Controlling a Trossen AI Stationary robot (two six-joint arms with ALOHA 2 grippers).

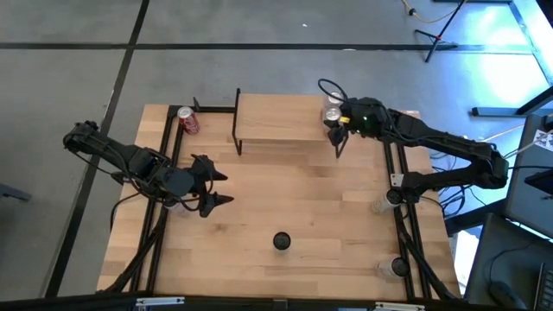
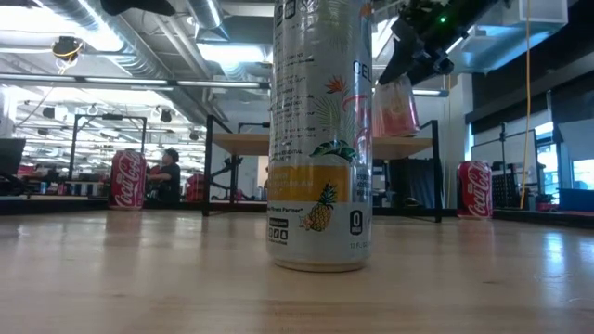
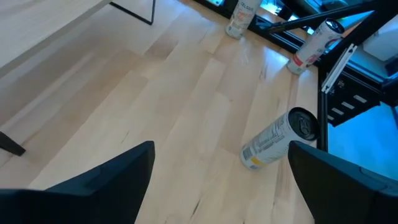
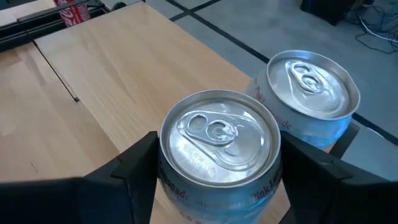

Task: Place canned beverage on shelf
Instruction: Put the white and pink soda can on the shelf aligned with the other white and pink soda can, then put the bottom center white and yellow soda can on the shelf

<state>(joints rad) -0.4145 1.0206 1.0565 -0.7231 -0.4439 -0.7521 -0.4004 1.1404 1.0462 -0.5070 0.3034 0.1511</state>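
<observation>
right gripper (image 4: 217, 180) | clamped on pink can (image 4: 217, 149), upright over shelf (image 1: 276, 117) end | beside second can (image 4: 311, 99) | left gripper (image 1: 212, 186) spread wide, holding nothing, mid-table

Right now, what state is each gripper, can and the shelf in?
right gripper: shut on pink lemonade can, over the shelf's right end
second can: upright on shelf
left gripper: open, empty
pineapple can: upright on table
Coca-Cola can: upright
</observation>
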